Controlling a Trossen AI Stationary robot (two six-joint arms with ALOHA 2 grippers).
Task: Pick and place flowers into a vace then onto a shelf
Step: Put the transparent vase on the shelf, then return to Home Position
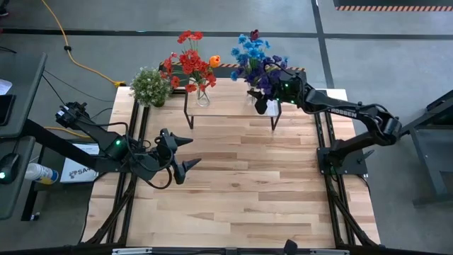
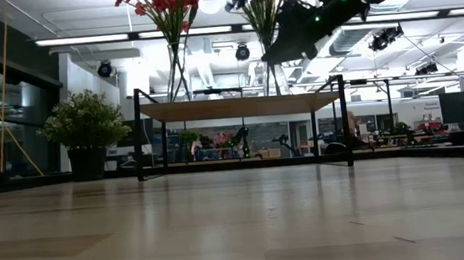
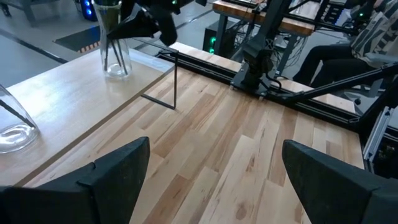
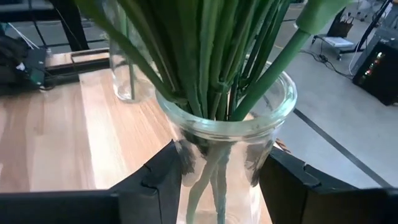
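The shelf (image 1: 230, 106) stands at the table's far edge and carries two clear glass vases. The left vase (image 1: 202, 97) holds red flowers (image 1: 187, 60) and an orange tulip (image 1: 214, 61). The right vase (image 4: 224, 143) holds blue and purple flowers (image 1: 251, 53); their green stems (image 4: 211, 56) rise from its mouth. My right gripper (image 1: 263, 103) is at this vase, shut on it. My left gripper (image 1: 180, 152) hovers open over the table's left-middle, touching nothing; in its wrist view the left gripper (image 3: 214, 186) faces bare tabletop, with the shelf off to the left. My right gripper pinches the right vase's glass body below the rim (image 4: 186, 155), one finger (image 4: 155, 180) on each side. It reaches in from the table's right, slanting down. The vase is upright and its base (image 2: 275, 91) seems to rest on the shelf top.
A bushy potted plant (image 1: 150, 86) sits on the table beside the shelf's left end. The left vase (image 4: 127, 68) stands close to the held one. Bare wooden tabletop (image 1: 241, 191) spreads out in front of the shelf. A seated person (image 3: 373, 37) shows beyond the table.
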